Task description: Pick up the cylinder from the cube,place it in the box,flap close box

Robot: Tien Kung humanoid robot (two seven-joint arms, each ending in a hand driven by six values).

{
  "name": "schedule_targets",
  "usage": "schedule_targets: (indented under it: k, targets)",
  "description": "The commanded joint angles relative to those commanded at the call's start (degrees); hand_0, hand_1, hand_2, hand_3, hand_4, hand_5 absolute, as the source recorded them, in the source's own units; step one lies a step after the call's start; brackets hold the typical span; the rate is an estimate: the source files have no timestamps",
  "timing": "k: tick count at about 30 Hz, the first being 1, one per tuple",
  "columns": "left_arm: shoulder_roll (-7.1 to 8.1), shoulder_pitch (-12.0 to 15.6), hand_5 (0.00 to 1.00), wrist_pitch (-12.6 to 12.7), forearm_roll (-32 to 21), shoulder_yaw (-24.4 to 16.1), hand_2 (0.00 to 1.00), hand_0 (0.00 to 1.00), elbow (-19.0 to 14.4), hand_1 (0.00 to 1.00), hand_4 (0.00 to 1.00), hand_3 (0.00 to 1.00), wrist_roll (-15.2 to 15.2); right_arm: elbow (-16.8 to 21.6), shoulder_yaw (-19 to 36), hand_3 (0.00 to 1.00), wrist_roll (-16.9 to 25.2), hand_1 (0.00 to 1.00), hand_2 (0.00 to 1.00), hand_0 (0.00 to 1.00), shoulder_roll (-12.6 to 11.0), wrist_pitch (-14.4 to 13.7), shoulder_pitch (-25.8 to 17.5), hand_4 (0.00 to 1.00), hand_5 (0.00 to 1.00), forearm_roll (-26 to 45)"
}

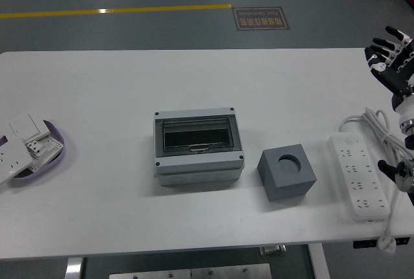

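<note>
A grey cube (287, 175) sits on the white table (129, 78), right of centre, and the round hole in its top is empty. I see no cylinder anywhere. Left of the cube stands the grey box (198, 146) with its clear flap lying shut over the top. My right hand (390, 51) hovers at the table's far right edge, fingers spread and holding nothing, well away from the cube. The left arm is out of view.
A white power strip (358, 175) with its cable lies at the right edge, below my right hand. A purple dish (57, 138) with white wall switches sits at the left edge.
</note>
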Motion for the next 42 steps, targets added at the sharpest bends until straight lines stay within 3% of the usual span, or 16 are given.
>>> schedule_targets:
  k: [15,24,25,42]
  targets:
    - [0.12,-0.75,0.229,-0.18,1.45,-1.05,0.616,0.597,-0.28,0.623,0.692,0.637,-0.49,4.36,1.29,0.750,0.59,0.672,0.676,0.732,0.10,0.12,-2.00,0.727,0.009,0.08]
    - [0.19,-1.45,0.228,-0.19,1.74,-1.32,0.616,0.596,-0.31,0.623,0.691,0.637,-0.35,4.72,2.80,0.716,0.45,0.664,0.665,0.730,0.08,0.02,-2.20,0.731,0.018,0.05]
    - [0.15,-1.43,0.228,-0.17,1.75,-1.34,0.616,0.597,-0.29,0.622,0.691,0.636,-0.33,4.76,3.01,0.657,0.47,0.656,0.645,0.733,0.12,-0.05,-2.23,0.734,0.034,0.04]
    - [0.86,-2.31,0.226,-0.23,1.87,-1.25,0.616,0.597,-0.34,0.622,0.690,0.637,-0.42,4.80,6.40,0.640,-0.34,0.643,0.629,0.732,0.10,0.06,-3.92,0.739,0.066,-0.75]
